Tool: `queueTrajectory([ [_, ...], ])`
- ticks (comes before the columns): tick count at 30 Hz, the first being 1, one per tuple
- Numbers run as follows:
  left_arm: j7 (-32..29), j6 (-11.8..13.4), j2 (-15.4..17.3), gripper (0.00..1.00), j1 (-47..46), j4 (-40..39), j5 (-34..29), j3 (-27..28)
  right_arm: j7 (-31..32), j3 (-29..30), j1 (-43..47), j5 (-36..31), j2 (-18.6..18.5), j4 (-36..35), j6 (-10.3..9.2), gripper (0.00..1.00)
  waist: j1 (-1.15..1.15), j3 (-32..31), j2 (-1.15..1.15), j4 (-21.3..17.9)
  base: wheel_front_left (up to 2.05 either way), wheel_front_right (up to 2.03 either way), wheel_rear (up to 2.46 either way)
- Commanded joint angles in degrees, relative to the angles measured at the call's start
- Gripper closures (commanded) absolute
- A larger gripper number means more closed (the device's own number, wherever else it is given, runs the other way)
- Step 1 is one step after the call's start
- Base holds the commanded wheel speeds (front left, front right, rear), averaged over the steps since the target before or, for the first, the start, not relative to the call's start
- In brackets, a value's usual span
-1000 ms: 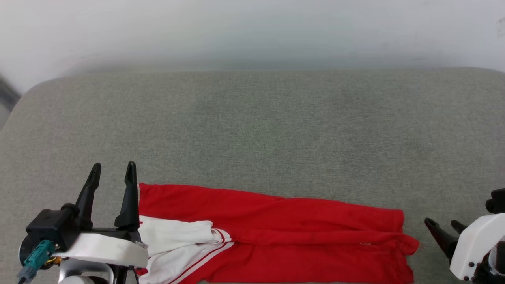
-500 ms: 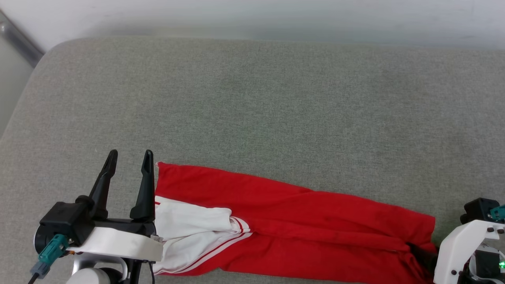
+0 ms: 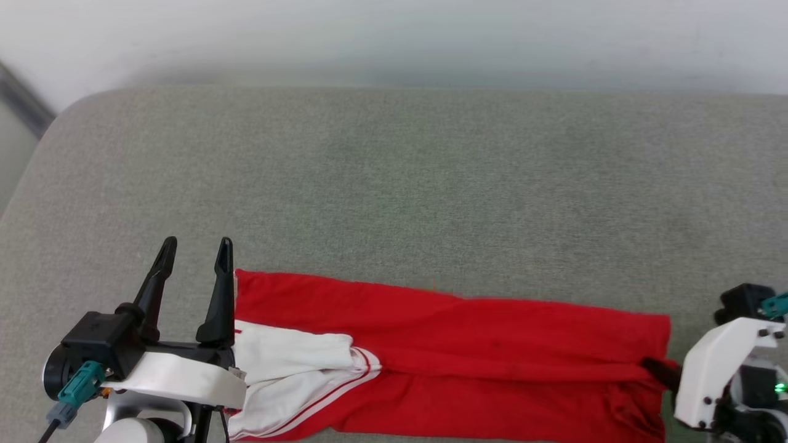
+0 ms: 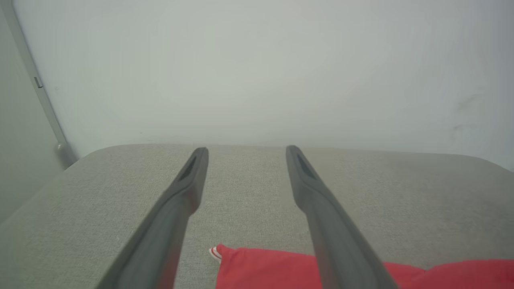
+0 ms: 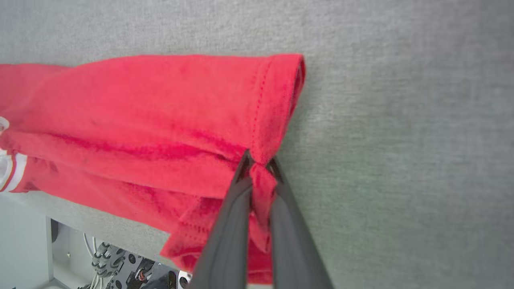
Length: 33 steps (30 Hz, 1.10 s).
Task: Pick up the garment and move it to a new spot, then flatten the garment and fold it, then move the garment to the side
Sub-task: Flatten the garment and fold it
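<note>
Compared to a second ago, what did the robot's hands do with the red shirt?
The right gripper moved in to the garment's right end and shut on its hem; a second ago it was open and apart from the cloth. The left gripper stayed open beside the garment's left edge, holding nothing. The garment still lies in a long folded strip on the grey cushion.

One red garment (image 3: 468,344); two hands, the left hand (image 3: 197,243) and the right hand (image 5: 259,160), two dark fingers (image 4: 180,200) on each; one grey tabletop (image 3: 431,184); one pale wall (image 3: 394,37).
</note>
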<state>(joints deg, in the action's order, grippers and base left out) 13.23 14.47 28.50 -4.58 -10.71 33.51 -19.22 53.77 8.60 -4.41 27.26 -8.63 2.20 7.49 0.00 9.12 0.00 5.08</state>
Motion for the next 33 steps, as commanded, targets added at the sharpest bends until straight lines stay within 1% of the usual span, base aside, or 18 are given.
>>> queueTrajectory([
  [1, -0.2, 0.4, 0.3, 0.0, 0.6, -0.4, -0.4, 0.0, 0.4, 1.5, -1.0, -0.3, -0.9, -0.4, 0.0, 1.0, 0.0, -1.1, 0.0, -1.1, 0.0, 0.0, 0.0],
  [6, -0.4, 1.1, 0.7, 0.0, 1.2, -1.3, -0.6, 0.2, 1.6, 7.7, -1.8, -1.2, -1.8, -0.5, -0.01, 1.0, 0.0, -1.8, 0.0, -2.4, 0.0, 0.0, 0.0],
  [9, -0.6, 1.1, 0.8, 0.0, 1.5, -1.7, -0.6, 0.1, 2.1, 11.4, -2.2, -1.9, -2.1, -0.8, -0.01, 1.0, 0.0, -2.0, 0.0, -3.1, 0.0, 0.0, 0.0],
  [14, -0.5, 1.3, 0.9, 0.0, 1.5, -1.9, -0.5, 0.2, 2.3, 13.6, -2.6, -1.8, -1.7, -1.2, -0.01, 1.0, 0.0, -2.1, 0.0, -3.9, 0.0, 0.0, 0.0],
  [16, -0.6, 1.3, 1.0, 0.0, 1.7, -2.1, -0.4, 0.1, 2.6, 13.7, -2.6, -1.3, -1.0, -1.7, -0.01, 1.0, 0.0, -2.1, 0.0, -4.3, 0.0, 0.0, 0.0],
  [19, -0.9, 1.4, 1.2, 0.0, 1.7, -2.3, -0.4, 0.0, 4.4, 12.3, -2.2, 1.0, 1.1, -3.0, 0.0, 1.0, 0.0, -2.3, 0.0, -4.6, 0.0, 0.0, 0.0],
  [21, -0.9, 1.5, 1.1, 0.0, 1.6, -2.4, -0.4, -0.1, 7.0, 11.3, -1.9, 4.0, 3.0, -4.1, 0.0, 1.0, 0.0, -2.5, 0.0, -4.7, 0.0, 0.0, 0.0],
  [24, -1.1, 1.4, 1.1, 0.0, 1.4, -2.5, -0.4, -0.4, 13.2, 9.9, -0.8, 10.5, 5.0, -5.0, 0.0, 1.0, 0.0, -2.9, 0.0, -4.5, 0.0, 0.0, 0.0],
  [27, -1.3, 1.1, 0.9, 0.0, 0.9, -2.3, -0.4, -0.9, 18.5, 8.0, -0.1, 19.5, 5.8, -5.2, 0.0, 1.0, 0.0, -3.6, 0.0, -3.7, 0.0, 0.0, 0.0],
  [30, -1.4, 1.0, 0.6, 0.0, 0.6, -2.0, -0.4, -1.4, 19.4, 4.2, 0.0, 29.2, 5.9, -3.2, 0.0, 1.0, 0.0, -4.2, 0.0, -2.6, 0.0, 0.0, 0.0],
  [33, -1.6, 0.8, 0.2, 0.0, 0.2, -1.7, -0.4, -2.0, 17.5, -0.4, -1.2, 35.2, 5.8, -1.1, 0.0, 1.0, 0.0, -4.7, 0.0, -1.0, 0.0, 0.0, 0.0],
])
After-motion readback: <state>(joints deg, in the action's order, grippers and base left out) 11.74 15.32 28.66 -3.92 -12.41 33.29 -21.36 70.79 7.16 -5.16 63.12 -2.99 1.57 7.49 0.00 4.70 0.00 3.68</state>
